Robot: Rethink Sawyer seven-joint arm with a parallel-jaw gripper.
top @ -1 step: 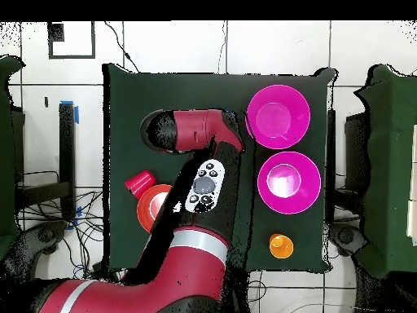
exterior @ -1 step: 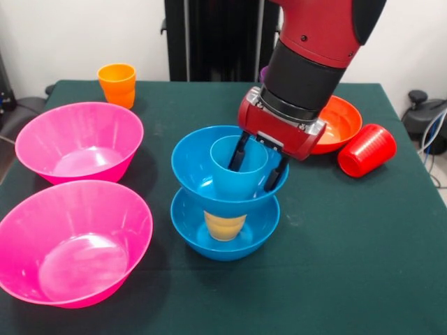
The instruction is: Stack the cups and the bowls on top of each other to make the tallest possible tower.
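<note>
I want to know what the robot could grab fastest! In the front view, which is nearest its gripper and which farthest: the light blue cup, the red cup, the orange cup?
1. Light blue cup: between the fingers of the gripper.
2. Red cup: lying at picture right.
3. Orange cup: far corner, picture left.

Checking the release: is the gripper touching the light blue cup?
Not touching. In the front view the gripper straddles the wall of the light blue cup, one finger inside, one outside.

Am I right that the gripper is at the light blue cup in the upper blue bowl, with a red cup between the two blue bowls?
Not quite. The front view shows the gripper at the light blue cup in the upper blue bowl, but the cup between the two blue bowls is a yellow cup, not red. The red cup lies on the table.
</note>
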